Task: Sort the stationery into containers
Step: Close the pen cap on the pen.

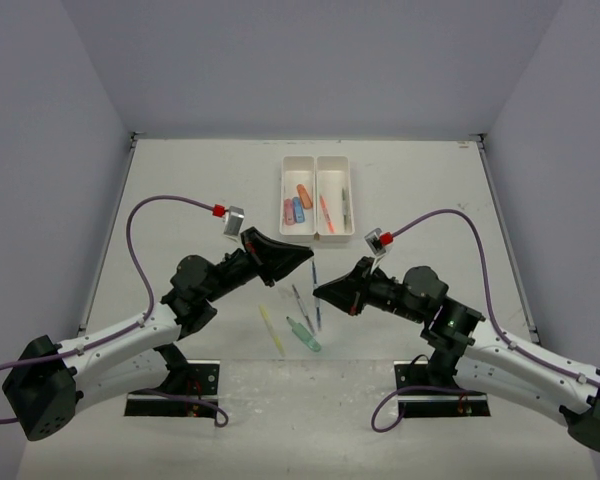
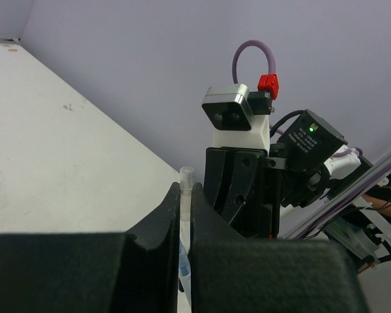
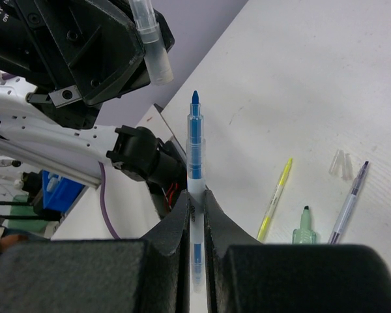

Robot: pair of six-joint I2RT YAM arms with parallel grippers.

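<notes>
As the right gripper (image 3: 195, 197) clamps a blue pen (image 3: 194, 150) and the left gripper (image 2: 184, 193) pinches a clear cap (image 2: 186, 177), capping looks next; nib must meet cap squarely.

The tabletop (image 1: 180, 190) is off-white with faint grey scuffs. The tray (image 1: 316, 180) is white. In it lie an orange piece (image 1: 304, 196), a pink piece (image 1: 288, 210), a blue piece (image 1: 298, 210), a red pen (image 1: 326, 213) and a slim pen (image 1: 346, 205) that looks grey, though it is too small to be sure.

The black right gripper (image 3: 195, 199) holds a felt-tip pen (image 3: 195, 150), blue inside a clear barrel. The black left gripper (image 2: 184, 195) holds a clear cap (image 2: 186, 186).

Loose items are a yellow pen (image 3: 275, 199), a pale green marker (image 3: 304, 228) with a dark tip and a translucent pen (image 3: 349, 201) with a dark tip. The left arm's cable (image 1: 145, 215) is purple with a red connector (image 1: 219, 210).
</notes>
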